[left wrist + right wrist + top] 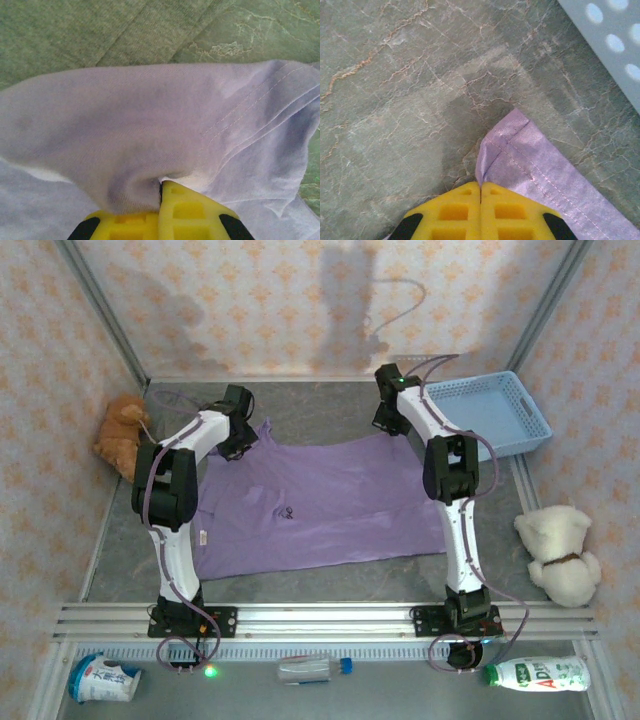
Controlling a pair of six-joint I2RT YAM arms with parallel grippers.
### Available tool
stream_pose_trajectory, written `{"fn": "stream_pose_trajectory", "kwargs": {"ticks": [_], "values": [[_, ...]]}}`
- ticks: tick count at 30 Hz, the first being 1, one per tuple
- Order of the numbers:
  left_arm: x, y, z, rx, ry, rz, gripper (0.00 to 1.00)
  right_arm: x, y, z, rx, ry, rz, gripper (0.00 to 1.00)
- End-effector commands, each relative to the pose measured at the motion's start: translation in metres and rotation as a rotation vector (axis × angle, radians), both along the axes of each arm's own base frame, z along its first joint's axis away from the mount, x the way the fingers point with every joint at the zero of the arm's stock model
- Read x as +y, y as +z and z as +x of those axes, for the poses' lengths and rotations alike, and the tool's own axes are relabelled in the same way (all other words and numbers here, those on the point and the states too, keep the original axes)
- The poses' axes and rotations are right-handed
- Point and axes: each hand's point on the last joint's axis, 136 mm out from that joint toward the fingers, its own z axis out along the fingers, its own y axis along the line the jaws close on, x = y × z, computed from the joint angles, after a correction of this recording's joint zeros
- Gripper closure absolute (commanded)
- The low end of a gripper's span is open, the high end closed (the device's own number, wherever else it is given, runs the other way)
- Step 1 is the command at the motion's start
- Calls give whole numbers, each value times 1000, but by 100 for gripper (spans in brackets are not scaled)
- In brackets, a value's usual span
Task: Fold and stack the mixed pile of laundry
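The purple shirt [330,505] lies spread out flat in the middle of the grey tabletop [320,405], between the two arms. A small dark mark [285,510] shows on its chest. Its far edge points at the back wall and its near edge lies close to the metal rail [320,618].

The left hand [161,186] is at the far left corner of the shirt. Its yellow fingers [187,210] are squeezed together on the cloth, and the cloth bunches up in a soft hump in front of them.

The right hand [480,184] is at the far right corner. Its two fingers are pressed tight together and pinch the stitched corner of the shirt, which lies flat on the tabletop.

A light blue basket [500,415] sits just beside the right hand, at the far right. An orange plush toy [120,435] leans by the left wall. A cream plush toy [558,552] sits by the right wall, nearer the rail. In front of the rail lie a clear bottle [312,668] and a green and white bottle [535,673].
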Motion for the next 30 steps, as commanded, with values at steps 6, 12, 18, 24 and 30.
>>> {"fn": "stream_pose_trajectory", "kwargs": {"ticks": [6, 12, 18, 24, 30], "values": [[-6, 75, -18, -123, -109, -94, 100, -14, 61, -20, -72, 26, -24, 100], [-5, 99, -41, -147, -161, -125, 100, -29, 76, -47, -83, 16, -54, 100], [8, 111, -83, -169, -133, -113, 100, -48, 77, -77, -62, -8, -76, 100], [20, 120, -127, -208, -125, -98, 100, -60, 78, -113, -38, -8, -102, 100], [26, 117, -174, -205, -109, -74, 100, -61, 72, -149, -11, -27, -59, 100]]}}
